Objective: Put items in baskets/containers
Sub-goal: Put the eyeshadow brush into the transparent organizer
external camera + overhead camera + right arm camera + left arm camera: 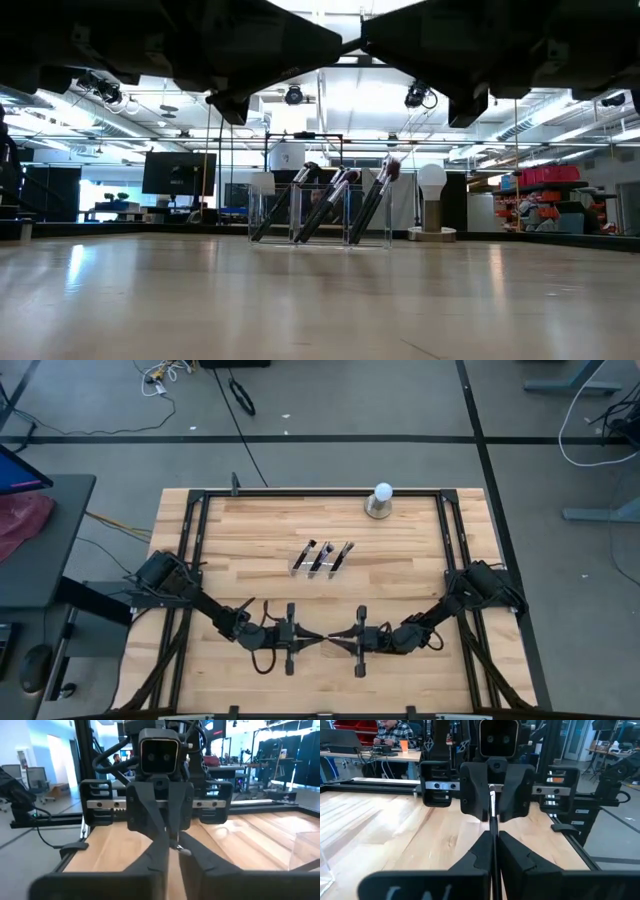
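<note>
We observe the right gripper (pixel 167 851) with its dark fingers (pixel 150 855) drawn together, tip to tip with the left gripper (pixel 170 836) facing it. A thin brush (pixel 176 845) shows between them. The clear holder (pixel 307 851) stands on the bench (pixel 250 840).

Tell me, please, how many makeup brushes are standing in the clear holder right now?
3 brushes lean in the clear holder at mid-table: left, middle, right. Others may be hidden.
</note>
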### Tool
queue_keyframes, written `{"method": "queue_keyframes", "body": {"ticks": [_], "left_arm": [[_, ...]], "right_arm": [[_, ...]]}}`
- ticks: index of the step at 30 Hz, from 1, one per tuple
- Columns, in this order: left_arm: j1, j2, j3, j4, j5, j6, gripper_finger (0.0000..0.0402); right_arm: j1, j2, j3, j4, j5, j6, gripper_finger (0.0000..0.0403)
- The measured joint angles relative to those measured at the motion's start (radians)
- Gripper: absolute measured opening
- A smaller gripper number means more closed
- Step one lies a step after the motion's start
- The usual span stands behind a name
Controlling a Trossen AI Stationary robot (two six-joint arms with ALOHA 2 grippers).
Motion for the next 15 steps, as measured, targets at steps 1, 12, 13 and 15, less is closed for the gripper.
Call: {"method": "queue_keyframes", "body": {"ticks": [1,12,13,15], "left_arm": [[0.0,0.0,0.0,0.0,0.001,0.0,0.0024],[0.01,-0.002,0.0,0.003,-0.014,-0.007,0.0118],[0.01,-0.002,0.001,0.001,-0.011,-0.007,0.0134],[0.01,-0.002,0.001,-0.018,-0.01,-0.008,0.0165]], "right_arm": [[0.0,0.0,0.0,-0.007,0.001,0.003,0.0038],[0.002,-0.126,-0.016,-0.32,0.137,0.169,0.0007],[0.002,-0.174,-0.016,-0.43,0.155,0.21,0.0007],[0.002,-0.28,-0.016,-0.658,0.175,0.293,0.0007]]}}
